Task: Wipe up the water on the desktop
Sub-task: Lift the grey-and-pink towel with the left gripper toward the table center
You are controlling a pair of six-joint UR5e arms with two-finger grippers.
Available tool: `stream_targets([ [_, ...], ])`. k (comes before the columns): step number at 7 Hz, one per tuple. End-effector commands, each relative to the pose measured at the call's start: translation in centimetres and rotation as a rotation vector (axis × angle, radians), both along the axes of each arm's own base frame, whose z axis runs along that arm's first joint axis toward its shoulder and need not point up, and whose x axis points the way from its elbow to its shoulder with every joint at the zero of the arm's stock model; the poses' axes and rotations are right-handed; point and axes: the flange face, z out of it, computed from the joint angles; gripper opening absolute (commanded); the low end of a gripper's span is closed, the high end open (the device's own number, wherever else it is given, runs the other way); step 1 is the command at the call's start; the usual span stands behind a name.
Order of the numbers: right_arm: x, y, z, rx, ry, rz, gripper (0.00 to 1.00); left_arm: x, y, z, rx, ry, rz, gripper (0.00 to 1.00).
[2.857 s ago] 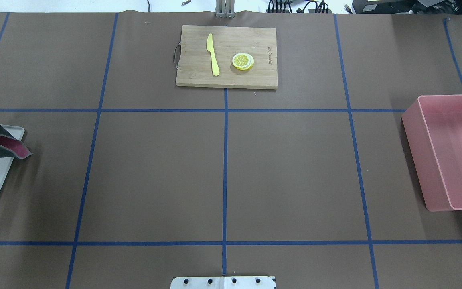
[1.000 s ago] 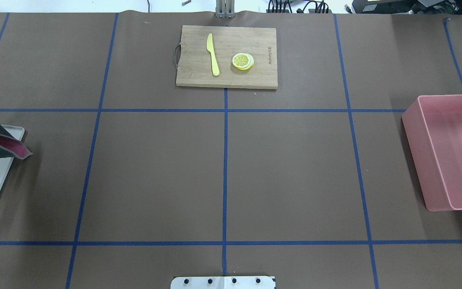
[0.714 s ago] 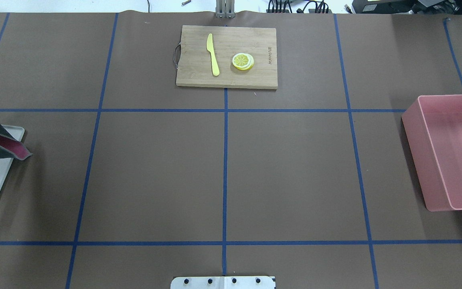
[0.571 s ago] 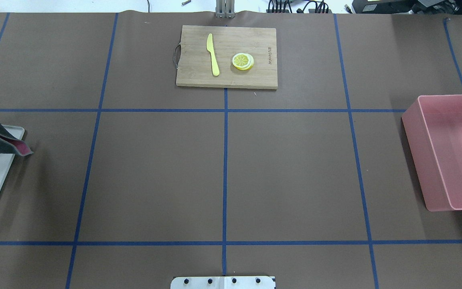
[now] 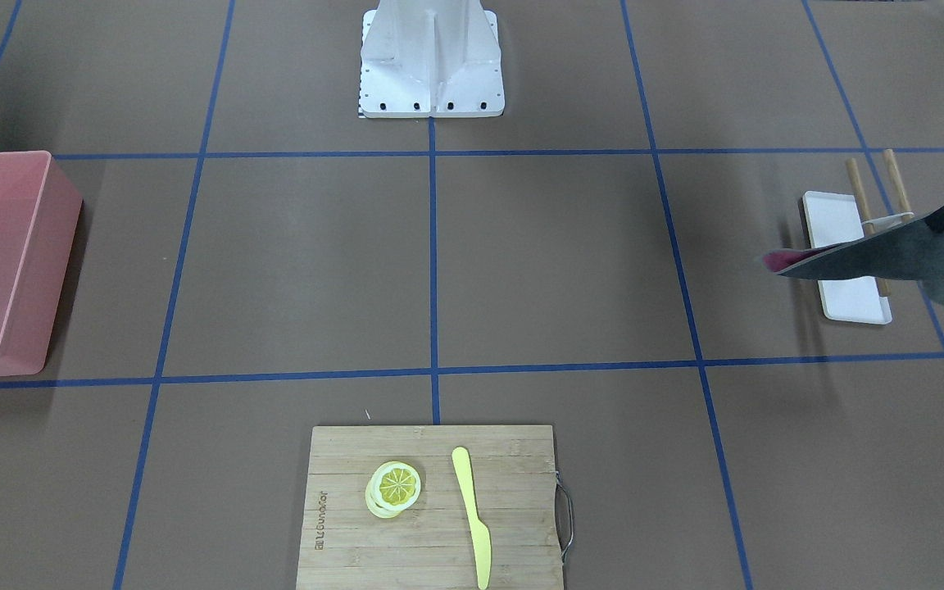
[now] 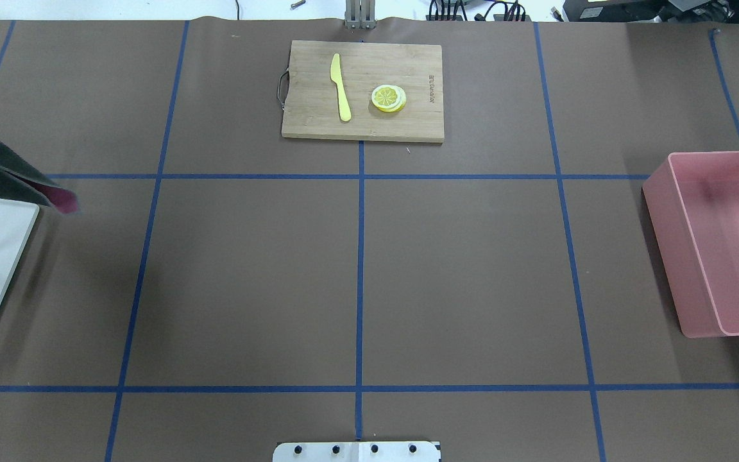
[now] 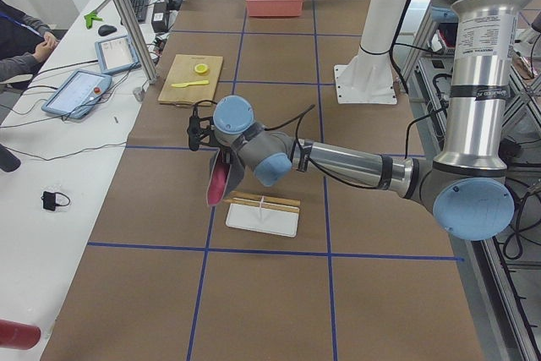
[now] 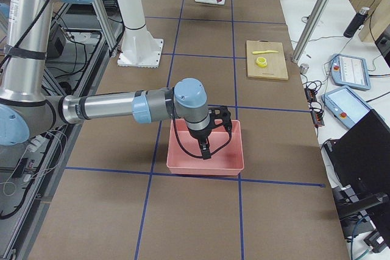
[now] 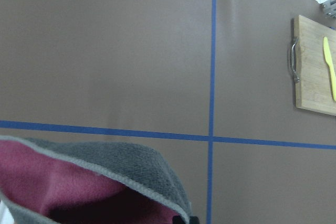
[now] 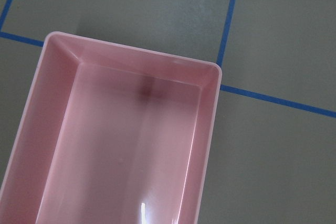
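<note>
The brown desktop [image 6: 472,276], gridded with blue tape, fills every view; any wetness on it is too faint to make out. The pink bin [image 6: 664,256] sits at the robot's right end, cut off by the overhead view's edge. The right gripper [image 8: 205,147] hangs over it, seen only from the side, so I cannot tell how its jaws stand. The bamboo cutting board [image 6: 312,83] lies at the far middle. A grey cloth with a pink underside [image 5: 890,258] dangles by one corner, pinched in the left gripper [image 5: 943,217], which is in plain view in the left camera. The cloth hides part of the white tray [image 5: 832,217] below. On the board lie a yellow knife [image 6: 341,90] and lemon slices [image 6: 388,98].
</note>
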Motion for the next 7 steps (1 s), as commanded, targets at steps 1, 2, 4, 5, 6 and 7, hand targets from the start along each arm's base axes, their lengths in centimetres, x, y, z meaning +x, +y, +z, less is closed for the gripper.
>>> stream_targets([
  [1, -0.9, -0.3, -1.5, 0.079, -0.055, -0.023, 1.0, 0.2, -1.7, -7.4, -0.113, 0.073, -0.073, 0.0],
  [2, -1.3, -0.8, -2.2, 0.094, -0.066, -0.034, 1.0, 0.2, -2.1, -9.0, -0.122, 0.088, -0.089, 0.0],
  [4, -3.1, -2.9, -5.1, 0.151, -0.127, -0.072, 0.97, 1.1, -3.0, -12.2, -0.181, 0.132, -0.113, 0.0],
  [5, -6.2, -4.6, -7.7, 0.186, -0.157, -0.106, 0.88, 2.4, -3.1, -13.1, -0.201, 0.144, -0.1, 0.0],
  [6, -9.5, -5.8, -10.2, 0.187, -0.195, -0.114, 0.88, 3.7, -3.3, -14.3, -0.223, 0.158, -0.088, 0.0],
  [7, -13.2, -7.0, -13.3, 0.217, -0.233, -0.133, 0.98, 5.4, -3.2, -16.0, -0.239, 0.175, -0.068, 0.0],
])
